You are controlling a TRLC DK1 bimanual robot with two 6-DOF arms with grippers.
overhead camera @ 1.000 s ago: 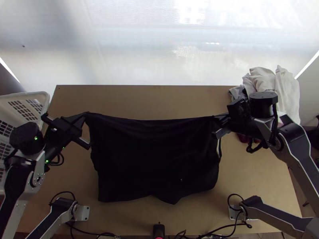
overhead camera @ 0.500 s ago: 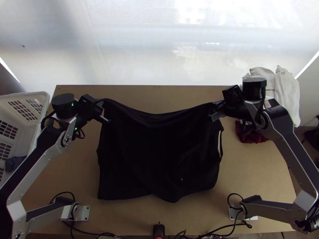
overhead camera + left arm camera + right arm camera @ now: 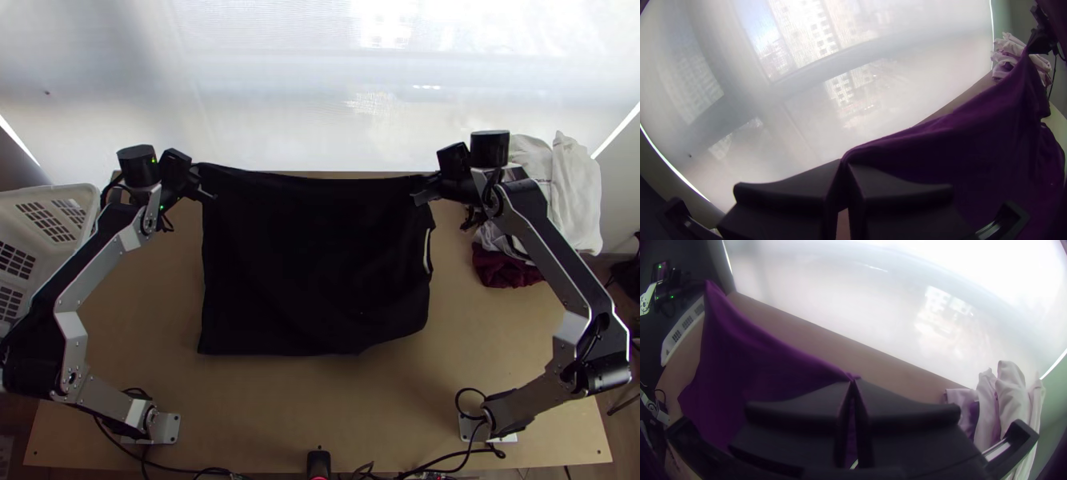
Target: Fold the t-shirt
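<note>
The black t-shirt [image 3: 312, 264] hangs between both grippers, its upper edge nearly straight and its lower part spread toward the table's middle. My left gripper [image 3: 200, 181] is shut on its upper left corner; in the left wrist view the fingertips of the left gripper [image 3: 844, 165] pinch the cloth [image 3: 951, 155], which looks purple there. At the upper right corner my right gripper [image 3: 424, 189] is also shut on the shirt. The right wrist view has the right gripper [image 3: 853, 381] closed on a small tip of the shirt [image 3: 755, 360].
White clothes [image 3: 574, 192] and a dark red cloth [image 3: 504, 268] are piled at the table's right side, beside the right arm. A white basket [image 3: 60, 194] stands at the left. A black device [image 3: 318, 462] sits at the near edge.
Both grippers have moved up the picture toward the far edge, the left one also rightward. The shirt has gone with them; its upper edge sagged half a second ago and is straighter now.
</note>
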